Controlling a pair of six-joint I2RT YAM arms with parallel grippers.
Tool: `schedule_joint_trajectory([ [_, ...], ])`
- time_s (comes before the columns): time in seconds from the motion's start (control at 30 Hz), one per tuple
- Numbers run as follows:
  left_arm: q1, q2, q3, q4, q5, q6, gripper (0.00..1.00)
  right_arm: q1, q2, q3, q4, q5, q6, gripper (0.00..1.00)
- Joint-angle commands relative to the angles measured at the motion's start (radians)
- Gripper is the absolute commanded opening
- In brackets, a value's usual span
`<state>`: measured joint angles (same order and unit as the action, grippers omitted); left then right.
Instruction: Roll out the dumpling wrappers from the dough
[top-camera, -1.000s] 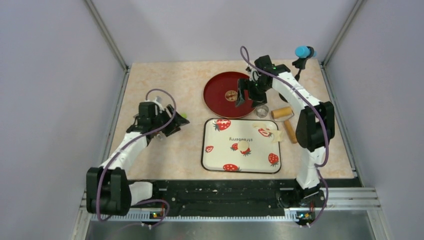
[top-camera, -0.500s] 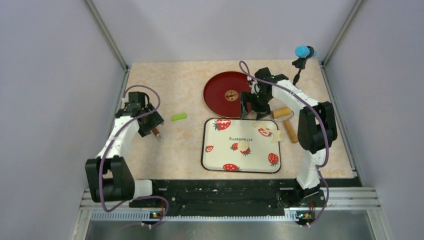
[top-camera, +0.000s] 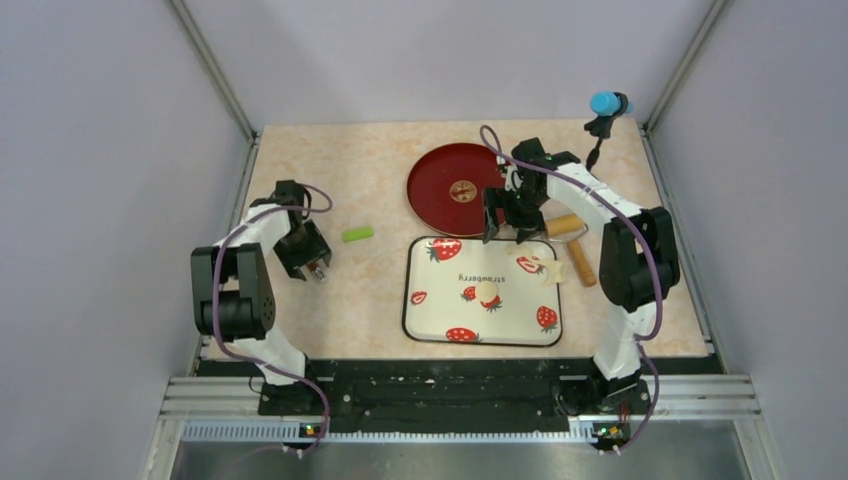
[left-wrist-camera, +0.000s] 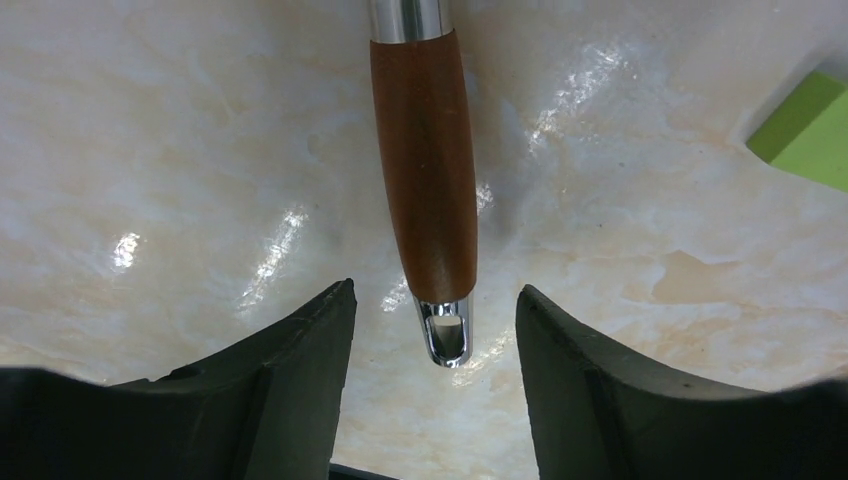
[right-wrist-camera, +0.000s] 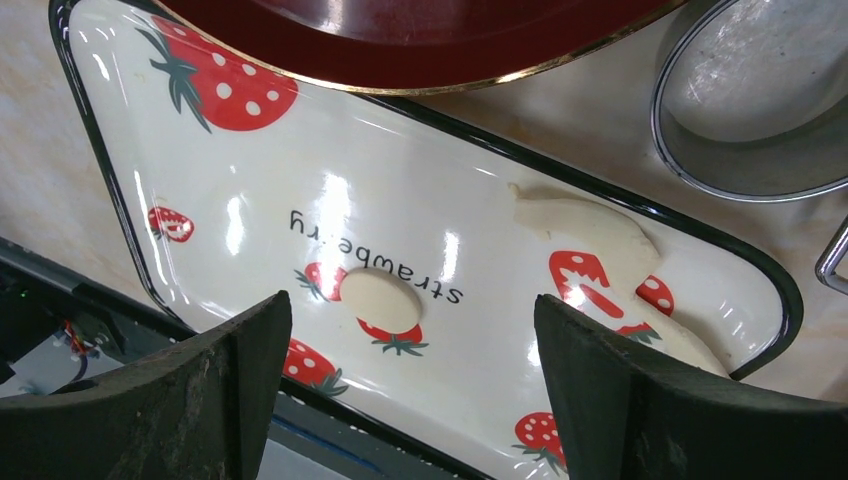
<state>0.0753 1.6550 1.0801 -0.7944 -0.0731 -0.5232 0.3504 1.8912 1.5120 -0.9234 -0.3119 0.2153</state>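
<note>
My left gripper (left-wrist-camera: 432, 295) spreads around a smooth brown, chrome-tipped handle (left-wrist-camera: 425, 160); my right gripper (right-wrist-camera: 412, 305) gapes too. Beneath it, the glossy tray (right-wrist-camera: 250, 180) bears a round dumpling wrapper (right-wrist-camera: 380, 300) and ragged, thin dough (right-wrist-camera: 585, 225).

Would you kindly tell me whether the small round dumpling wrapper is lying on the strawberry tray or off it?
On it: the dumpling wrapper lies flat inside the strawberry tray, next to its printed word.
</note>
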Motion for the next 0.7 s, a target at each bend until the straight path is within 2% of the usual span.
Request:
schedule_joint_trajectory([
  [0.0,0.010,0.057,0.031,0.017,0.021,0.004,0.62,-0.003,-0.054,0.009,0.006,0.010,-0.017,0.88],
  [0.1,0.011,0.083,0.012,0.038,0.032,0.000,0.58,-0.004,-0.052,0.019,0.001,0.008,-0.019,0.88],
  [0.2,0.010,0.085,-0.003,0.048,0.040,0.009,0.47,-0.006,-0.053,0.029,-0.005,0.006,-0.019,0.89],
  [0.4,0.010,0.037,-0.008,0.044,0.059,0.037,0.01,-0.006,-0.046,0.055,-0.012,-0.005,-0.019,0.88],
  [0.67,0.003,-0.145,-0.012,0.015,0.106,0.072,0.00,-0.007,-0.054,0.121,-0.022,-0.037,0.001,0.88],
])
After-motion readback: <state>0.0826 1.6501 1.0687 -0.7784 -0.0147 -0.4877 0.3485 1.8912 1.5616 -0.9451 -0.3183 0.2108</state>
